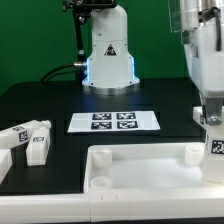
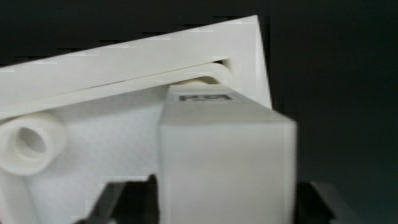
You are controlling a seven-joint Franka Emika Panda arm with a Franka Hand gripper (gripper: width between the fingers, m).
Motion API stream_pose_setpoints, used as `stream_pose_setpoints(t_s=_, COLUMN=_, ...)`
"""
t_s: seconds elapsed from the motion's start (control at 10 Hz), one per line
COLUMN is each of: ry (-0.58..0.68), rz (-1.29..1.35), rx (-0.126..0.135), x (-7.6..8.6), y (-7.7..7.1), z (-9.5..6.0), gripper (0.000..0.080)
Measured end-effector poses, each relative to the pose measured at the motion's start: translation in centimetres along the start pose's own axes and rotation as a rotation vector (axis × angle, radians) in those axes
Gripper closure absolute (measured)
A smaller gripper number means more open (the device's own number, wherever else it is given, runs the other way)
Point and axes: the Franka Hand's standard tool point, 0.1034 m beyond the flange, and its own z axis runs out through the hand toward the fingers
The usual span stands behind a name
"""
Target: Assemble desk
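Note:
The white desk top [image 1: 150, 153] lies rim up at the front of the table. My gripper [image 1: 212, 125] is at the exterior view's right, shut on a chunky white leg [image 1: 214, 148] with a black-and-white tag, held upright over the top's near right corner. In the wrist view the leg [image 2: 222, 150] fills the middle between my dark fingers [image 2: 125, 200], with the gripper [image 2: 217, 205] closed on it. Behind it show the top's corner rim [image 2: 160, 60] and a round socket [image 2: 27, 140]. I cannot tell whether the leg touches the top.
Loose white legs [image 1: 38, 142] with tags lie at the exterior view's left, one of them [image 1: 12, 135] close to the table's edge. The marker board [image 1: 115, 121] lies flat mid-table. The robot base [image 1: 108, 55] stands at the back.

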Motion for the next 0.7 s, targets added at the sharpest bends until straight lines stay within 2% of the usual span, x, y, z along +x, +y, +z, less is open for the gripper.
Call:
stream_pose_setpoints(t_s=0.1, ry=0.003, rz=-0.152, rx=-0.004, x=-0.58, y=-0.1, z=0.15, gripper=0.0309)
stream_pose_setpoints(t_s=0.2, ry=0.003, rz=-0.28, rx=-0.007, x=-0.95, y=-0.18, z=0.28, gripper=0.0199)
stream_pose_setpoints(t_s=0.3, ry=0.006, rz=-0.329, rx=-0.006, x=-0.64, y=-0.21, z=0.24, gripper=0.0164)
stream_pose_setpoints(t_s=0.5, ry=0.007, rz=-0.47, rx=-0.007, x=-0.59, y=-0.21, z=0.26, gripper=0.0153)
stream_pose_setpoints(t_s=0.7, ry=0.012, rz=-0.848, rx=-0.015, x=-0.34, y=-0.32, z=0.6, gripper=0.0151)
